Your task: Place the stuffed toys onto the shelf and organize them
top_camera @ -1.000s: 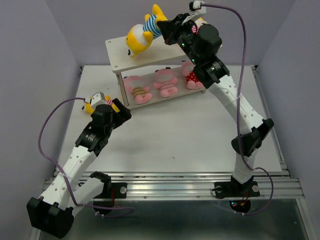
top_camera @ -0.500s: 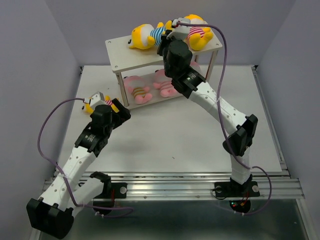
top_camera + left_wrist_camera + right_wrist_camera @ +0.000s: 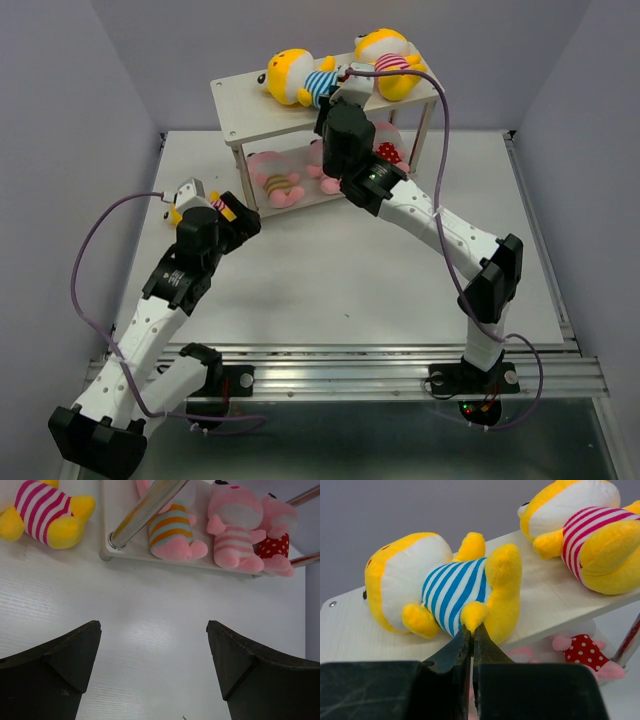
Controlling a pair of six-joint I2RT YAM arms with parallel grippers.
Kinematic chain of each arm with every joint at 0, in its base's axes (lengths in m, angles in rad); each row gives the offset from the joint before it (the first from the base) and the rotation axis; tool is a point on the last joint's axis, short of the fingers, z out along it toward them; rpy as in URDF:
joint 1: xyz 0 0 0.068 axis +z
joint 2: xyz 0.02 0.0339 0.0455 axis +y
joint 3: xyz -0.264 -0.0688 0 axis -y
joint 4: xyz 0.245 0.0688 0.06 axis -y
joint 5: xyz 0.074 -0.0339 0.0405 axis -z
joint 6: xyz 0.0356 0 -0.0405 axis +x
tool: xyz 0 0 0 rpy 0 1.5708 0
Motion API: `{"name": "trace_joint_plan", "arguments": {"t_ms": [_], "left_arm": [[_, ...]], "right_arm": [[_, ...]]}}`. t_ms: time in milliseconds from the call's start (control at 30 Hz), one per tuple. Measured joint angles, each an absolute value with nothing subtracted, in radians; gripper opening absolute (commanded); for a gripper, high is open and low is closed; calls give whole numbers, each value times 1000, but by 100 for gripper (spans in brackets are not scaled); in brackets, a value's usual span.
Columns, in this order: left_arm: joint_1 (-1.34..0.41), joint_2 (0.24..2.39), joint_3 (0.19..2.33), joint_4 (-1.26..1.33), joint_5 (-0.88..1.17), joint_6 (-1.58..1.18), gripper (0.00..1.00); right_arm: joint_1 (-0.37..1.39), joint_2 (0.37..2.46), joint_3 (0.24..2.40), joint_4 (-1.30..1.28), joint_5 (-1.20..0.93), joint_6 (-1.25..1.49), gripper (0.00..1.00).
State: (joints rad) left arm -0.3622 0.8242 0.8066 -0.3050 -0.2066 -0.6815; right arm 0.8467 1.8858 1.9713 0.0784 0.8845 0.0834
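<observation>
Left wrist view alone shows the loose yellow toy (image 3: pixel 45 515), pink stripes, lying on the table (image 3: pixel 150 610) just left of the shelf (image 3: pixel 120 555) leg. The top view mostly hides it behind the left gripper (image 3: pixel 232 213). That gripper is spread wide and empty, arm low, reaching toward the shelf's left corner. On the lower board, three pink toys (image 3: pixel 235 535) lie in a row. On the top board, the blue-striped yellow toy (image 3: pixel 450 595) lies left and the pink-striped yellow toy (image 3: pixel 590 535) right. The right arm stretches up-left, right gripper (image 3: pixel 471 630) clenched, tips pinching the blue-striped yellow toy's foot.

White table (image 3: pixel 330 290), shelf (image 3: pixel 240 100) and yellow toy (image 3: pixel 47 515) atop
</observation>
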Motion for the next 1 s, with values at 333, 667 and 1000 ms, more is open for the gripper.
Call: {"name": "trace_joint_plan", "arguments": {"t_ms": [333,667,1000], "left_arm": [[-362,796,961,-325,-181,-677,99],[-359,1011,1366,-274,-100,-662,99],[-351,1403,1657,-281,20,-632,99]], "right_arm": [[847,1877,1988,-4,868,153,27],[847,1843,1977,-53,768,197,75],[847,1641,1834,-53,620,199,100]]}}
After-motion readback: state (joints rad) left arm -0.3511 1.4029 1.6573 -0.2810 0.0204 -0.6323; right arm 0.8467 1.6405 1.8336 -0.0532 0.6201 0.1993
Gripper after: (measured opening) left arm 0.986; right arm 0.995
